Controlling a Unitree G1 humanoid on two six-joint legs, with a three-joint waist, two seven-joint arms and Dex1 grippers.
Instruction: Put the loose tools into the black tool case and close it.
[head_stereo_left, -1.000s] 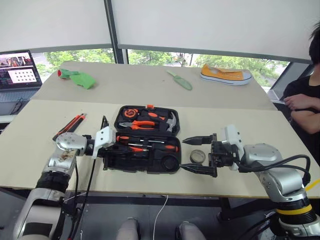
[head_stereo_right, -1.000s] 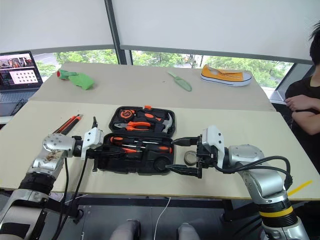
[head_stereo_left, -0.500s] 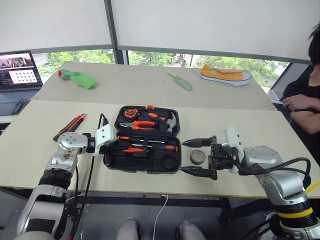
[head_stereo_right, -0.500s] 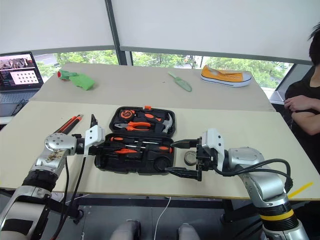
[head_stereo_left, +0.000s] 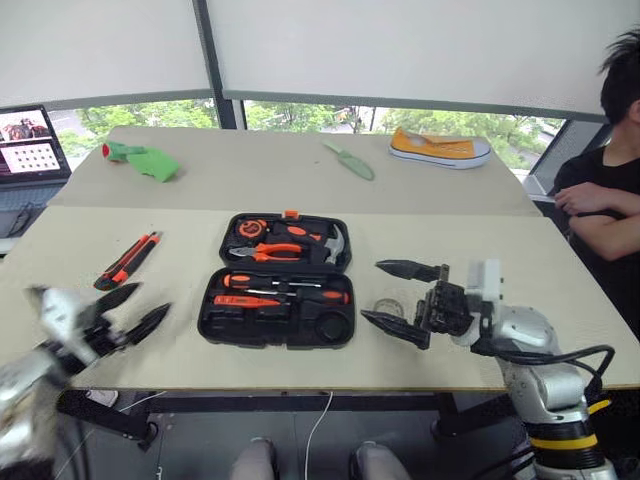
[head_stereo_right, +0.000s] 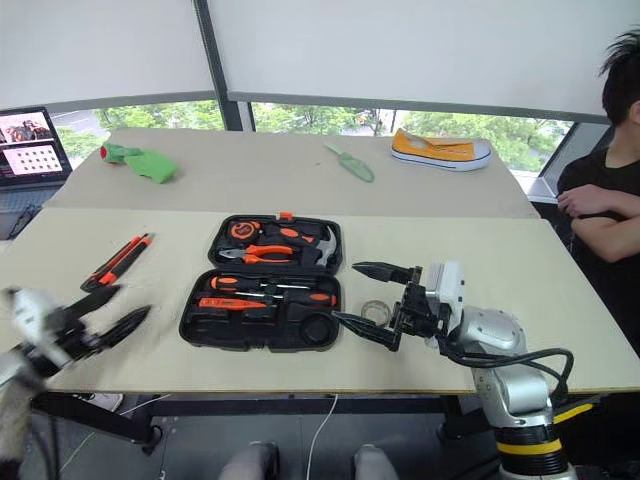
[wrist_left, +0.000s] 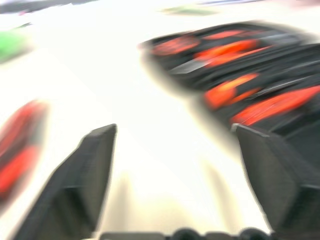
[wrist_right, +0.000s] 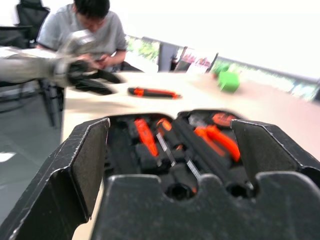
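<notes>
Left eye view: tape roll (head_stereo_left: 389, 305) between right tool (head_stereo_left: 394, 297) fingers (untouched).

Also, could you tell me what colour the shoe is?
The shoe is yellow with a white sole, clearest in the left eye view.

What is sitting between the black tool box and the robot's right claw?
A grey tape roll lies on the table between the black tool case and the open right gripper. It shows in both eye views, just beside the case's right edge.
</notes>
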